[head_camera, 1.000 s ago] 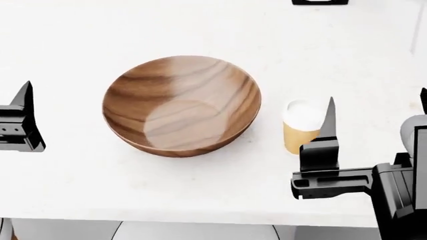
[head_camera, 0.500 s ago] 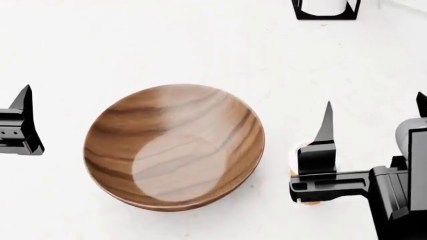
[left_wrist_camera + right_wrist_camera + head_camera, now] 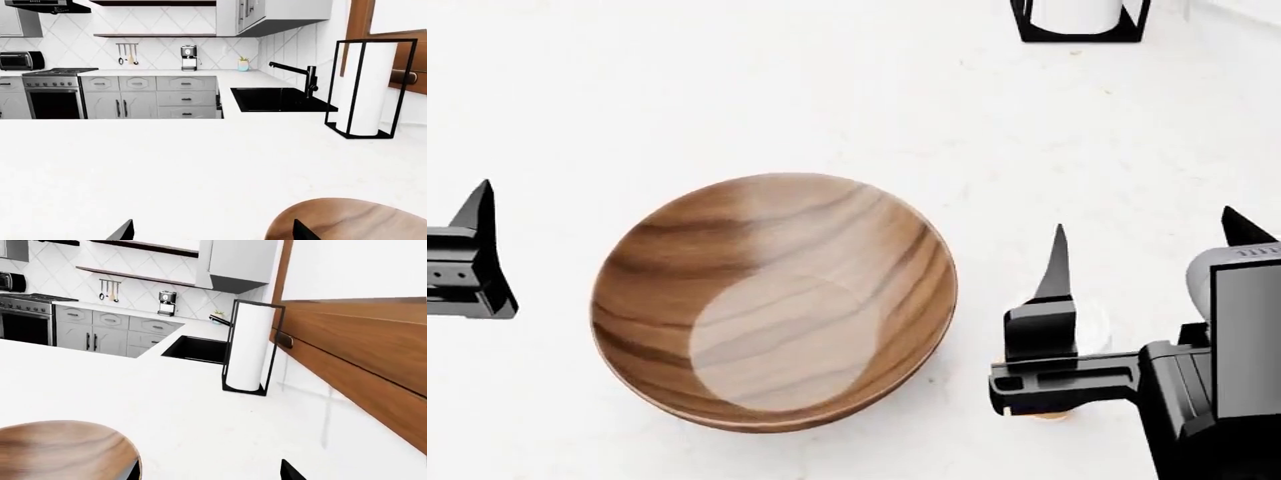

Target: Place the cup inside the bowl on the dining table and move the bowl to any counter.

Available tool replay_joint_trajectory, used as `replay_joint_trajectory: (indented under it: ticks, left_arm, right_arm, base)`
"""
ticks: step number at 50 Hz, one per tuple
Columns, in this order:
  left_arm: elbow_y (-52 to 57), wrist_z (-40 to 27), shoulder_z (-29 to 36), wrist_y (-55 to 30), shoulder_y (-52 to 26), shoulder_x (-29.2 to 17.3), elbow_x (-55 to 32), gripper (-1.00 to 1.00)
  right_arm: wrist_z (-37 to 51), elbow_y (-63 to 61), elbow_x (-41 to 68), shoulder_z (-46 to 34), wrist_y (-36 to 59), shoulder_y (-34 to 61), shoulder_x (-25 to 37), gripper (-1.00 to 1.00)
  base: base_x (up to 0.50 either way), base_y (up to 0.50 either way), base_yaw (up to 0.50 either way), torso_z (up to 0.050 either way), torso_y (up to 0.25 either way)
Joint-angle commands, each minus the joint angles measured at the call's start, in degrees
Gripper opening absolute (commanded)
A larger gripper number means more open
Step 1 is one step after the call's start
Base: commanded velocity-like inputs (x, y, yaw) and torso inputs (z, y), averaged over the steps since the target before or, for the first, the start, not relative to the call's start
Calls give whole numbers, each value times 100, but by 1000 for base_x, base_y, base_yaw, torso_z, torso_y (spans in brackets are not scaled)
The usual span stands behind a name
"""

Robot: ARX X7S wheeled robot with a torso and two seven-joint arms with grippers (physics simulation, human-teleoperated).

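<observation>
A: Where is the bowl (image 3: 774, 300)?

B: It sits upright on the white desk (image 3: 761, 90), near the middle of the head view. Its rim also shows in both wrist views.

A: And the cup (image 3: 1090, 330)?

B: At three o'clock from the bowl, close beside it but apart. Only a sliver of its white lid and a bit of tan at the base show, because the right hand (image 3: 1141, 265) hangs over it.

A: Is that hand pinching it?

B: No, its fingers are spread wide, with nothing between them.

A: The left hand (image 3: 474, 255)?

B: At nine o'clock from the bowl, well apart. Its fingers are spread and hold nothing.

A: Anything else?

B: A paper towel stand (image 3: 1081, 20) at one o'clock, far across the desk.
</observation>
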Motion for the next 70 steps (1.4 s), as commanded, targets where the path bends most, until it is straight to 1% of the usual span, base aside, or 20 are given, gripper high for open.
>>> replay_joint_trajectory:
  ticks: [1, 11, 20, 26, 32, 39, 47, 60, 70]
  left_arm:
    - [-45, -10, -12, 98, 64, -9, -5, 100]
    - [-66, -43, 4, 113, 80, -31, -17, 100]
    - [-44, -80, 9, 67, 50, -41, -50, 100]
    - [-40, -91, -12, 15, -12, -68, -81, 100]
    - [-87, -100, 35, 136, 117, -76, -58, 100]
    - [-86, -133, 68, 136, 112, -83, -65, 100]
    - [-80, -132, 61, 130, 132, -113, -100, 100]
    - [-150, -137, 61, 212, 166, -151, -113, 100]
    - [-175, -186, 115, 252, 186, -136, -112, 100]
  right_arm:
    - [-320, 416, -344, -353, -567, -397, -28, 100]
    - [-642, 893, -661, -611, -1041, -883, -57, 100]
    - [-655, 1135, -848, -666, -1188, -1113, -11, 100]
    - [-832, 1573, -1027, -947, -1283, -983, 68, 100]
    - [-925, 1761, -1103, -1096, -1396, -966, 41, 100]
    - [-961, 1810, -1103, -1123, -1444, -935, 47, 100]
    - [-1156, 2195, -1259, -1200, -1795, -1019, -7, 100]
    - [-1515, 2988, -1526, -1637, -2115, -618, -88, 100]
    - [-1644, 3413, -1702, -1831, -2305, -440, -129, 100]
  base:
    - [0, 0, 0, 0, 0]
    - [0, 0, 0, 0, 0]
    - [0, 0, 0, 0, 0]
    - [0, 0, 0, 0, 0]
    - [0, 0, 0, 0, 0]
    - [0, 0, 0, 0, 0]
    - [0, 0, 0, 0, 0]
    - [0, 0, 0, 0, 0]
    - [0, 0, 0, 0, 0]
